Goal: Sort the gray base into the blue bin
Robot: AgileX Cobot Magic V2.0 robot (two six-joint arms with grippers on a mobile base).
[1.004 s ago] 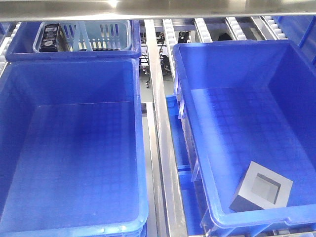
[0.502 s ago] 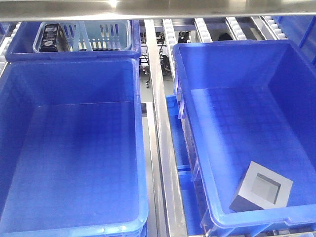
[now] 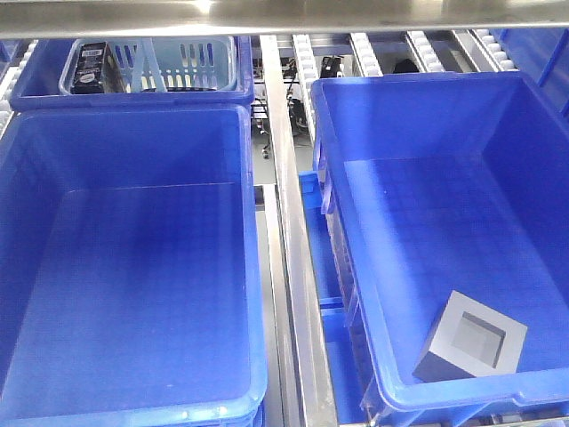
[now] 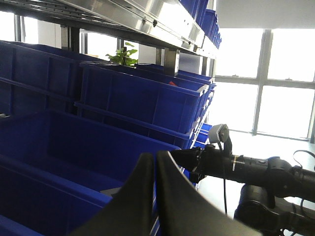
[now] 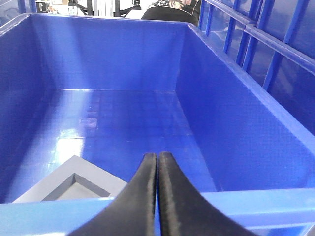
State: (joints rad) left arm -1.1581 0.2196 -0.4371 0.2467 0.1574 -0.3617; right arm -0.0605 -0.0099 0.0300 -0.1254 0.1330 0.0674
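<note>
Nothing can be seen to have moved since the earlier front frames: the gray base (image 3: 470, 339) is found in the same lower right spot, and no arm has entered that view. At the left of the front view an empty blue tub (image 3: 124, 258) is seen, with a pale slotted basket (image 3: 151, 64) at upper left behind it; a metal rail (image 3: 289, 258) divides the middle, and at the right the blue bin (image 3: 356, 178) is shown with the base resting on its floor near the front wall. The left pincer (image 4: 156, 162) is seen shut with nothing held, pointed past stacked tubs. The right pincer (image 5: 157, 162) is likewise closed and empty, hovering at the bin's near rim (image 5: 246, 201), with the gray base (image 5: 74, 182) just beyond and to lower left of its tips. The sort is judged essentially done. A risk is judged to remain: if the shut right pincer were driven forward, the rim could be struck or the base nudged.
</note>
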